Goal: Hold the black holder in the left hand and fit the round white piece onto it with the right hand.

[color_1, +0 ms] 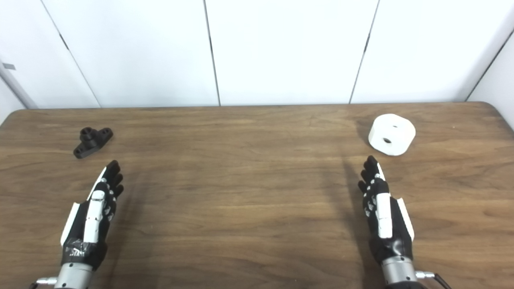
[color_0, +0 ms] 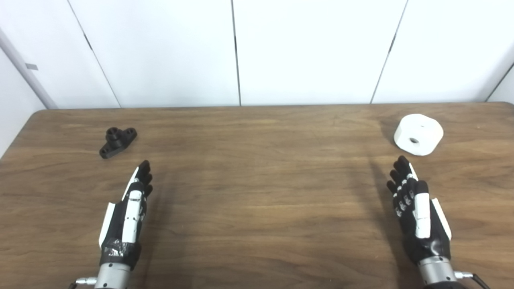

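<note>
The black holder [color_0: 117,141] lies on the wooden table [color_0: 257,192] at the far left, a small flanged piece with a raised round boss. The round white piece [color_0: 418,134] with a hole in its face lies at the far right. My left hand [color_0: 129,208] is open and empty, fingers straight, a short way in front of the holder. My right hand [color_0: 415,206] is open and empty, fingers straight, its tips just short of the white piece. Neither hand touches its object.
White wall panels stand behind the table's far edge [color_0: 257,106]. The table's rounded far corners show at the left and right. Nothing else lies on the wood between the two hands.
</note>
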Motion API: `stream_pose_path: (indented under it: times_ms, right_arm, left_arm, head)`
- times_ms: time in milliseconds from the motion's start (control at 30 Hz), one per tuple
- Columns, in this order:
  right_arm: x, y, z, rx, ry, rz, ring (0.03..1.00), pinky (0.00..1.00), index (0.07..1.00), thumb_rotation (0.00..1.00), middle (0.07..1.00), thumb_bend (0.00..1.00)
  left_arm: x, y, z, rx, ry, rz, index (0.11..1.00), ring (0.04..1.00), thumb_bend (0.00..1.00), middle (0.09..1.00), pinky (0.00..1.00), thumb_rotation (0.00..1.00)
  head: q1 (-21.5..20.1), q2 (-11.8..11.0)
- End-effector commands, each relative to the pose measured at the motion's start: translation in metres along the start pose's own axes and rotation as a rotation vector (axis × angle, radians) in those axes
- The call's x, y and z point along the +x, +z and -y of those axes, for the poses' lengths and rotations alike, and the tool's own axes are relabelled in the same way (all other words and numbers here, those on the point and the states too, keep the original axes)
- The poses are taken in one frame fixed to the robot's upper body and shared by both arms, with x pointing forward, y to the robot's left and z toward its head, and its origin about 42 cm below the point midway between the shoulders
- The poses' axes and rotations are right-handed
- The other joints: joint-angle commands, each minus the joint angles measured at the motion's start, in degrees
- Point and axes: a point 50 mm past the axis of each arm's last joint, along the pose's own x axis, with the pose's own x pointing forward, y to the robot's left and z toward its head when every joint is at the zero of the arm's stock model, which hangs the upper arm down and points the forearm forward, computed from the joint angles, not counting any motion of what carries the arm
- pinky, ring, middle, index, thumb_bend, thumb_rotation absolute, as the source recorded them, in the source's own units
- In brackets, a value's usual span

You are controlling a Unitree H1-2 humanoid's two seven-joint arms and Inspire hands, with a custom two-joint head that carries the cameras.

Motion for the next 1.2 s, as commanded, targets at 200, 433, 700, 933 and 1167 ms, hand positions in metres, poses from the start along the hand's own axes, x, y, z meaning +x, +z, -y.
stream_pose_path:
  times_ms: [200,433,700,933,1167]
  right_arm:
    - [-0.007,-0.001,0.022,-0.040,0.022,0.039,1.000,1.00,1.000,1.00,1.000,0.60]
    - [-0.006,-0.007,0.028,-0.043,0.045,0.034,1.000,1.00,1.000,1.00,1.000,0.63]
    - [-0.003,-0.021,0.030,-0.043,0.000,0.060,0.945,1.00,0.945,0.96,0.948,0.66]
    - [-0.003,-0.025,0.030,-0.042,0.007,0.082,0.914,0.95,0.913,0.94,0.921,0.65]
    - [-0.003,-0.025,0.028,-0.047,0.014,0.093,0.912,0.93,0.915,0.93,0.921,0.67]
  left_arm:
    - [0.000,0.003,0.017,0.031,-0.012,0.049,0.997,1.000,0.31,1.000,1.00,1.00]
    - [0.000,-0.004,0.029,0.044,-0.015,0.039,0.990,1.000,0.37,1.000,1.00,0.96]
    - [-0.001,-0.014,0.035,0.055,-0.006,0.043,0.978,1.000,0.39,1.000,1.00,0.92]
    - [-0.002,-0.017,0.034,0.079,-0.003,0.050,0.974,1.000,0.37,1.000,1.00,0.95]
    - [-0.004,-0.016,0.032,0.088,0.004,0.054,0.976,1.000,0.41,1.000,1.00,0.87]
  head:
    - [6.75,-3.88]
    - [11.07,-7.84]
    - [11.31,-10.24]
    - [10.09,-10.90]
    - [8.86,-10.54]
